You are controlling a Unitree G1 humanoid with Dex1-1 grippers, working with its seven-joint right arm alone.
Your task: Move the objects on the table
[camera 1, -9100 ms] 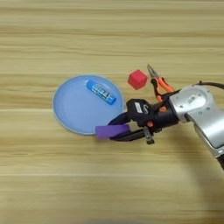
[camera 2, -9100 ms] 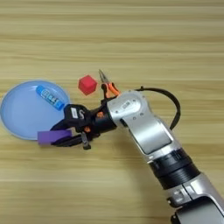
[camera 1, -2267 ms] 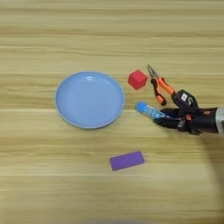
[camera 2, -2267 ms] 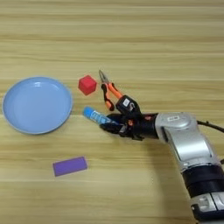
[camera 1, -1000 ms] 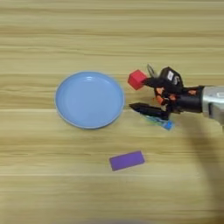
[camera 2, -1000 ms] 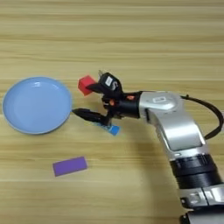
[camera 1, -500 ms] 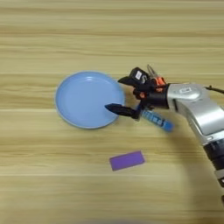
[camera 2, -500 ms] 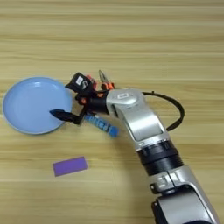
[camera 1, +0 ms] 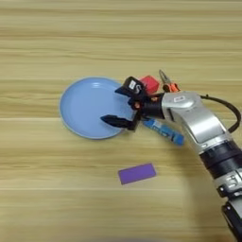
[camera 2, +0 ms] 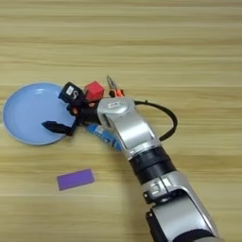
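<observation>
Wood planks of the table (camera 1: 56, 42) are seen under everything. The blue plate (camera 1: 82, 108) is reached over by the right gripper (camera 1: 124, 106), whose two black fingers are spread wide apart with nothing held between them. The red cube (camera 1: 151, 83) and the orange pliers (camera 1: 167, 85) are partly hidden behind the arm. The blue tube (camera 1: 165, 132) is laid just under the arm, beside the plate. The purple block (camera 1: 136, 173) is left well apart, nearer the bottom. Half a second ago the gripper was only at the plate's edge. More of the silver forearm (camera 2: 142, 142) is shown in the right eye view.
</observation>
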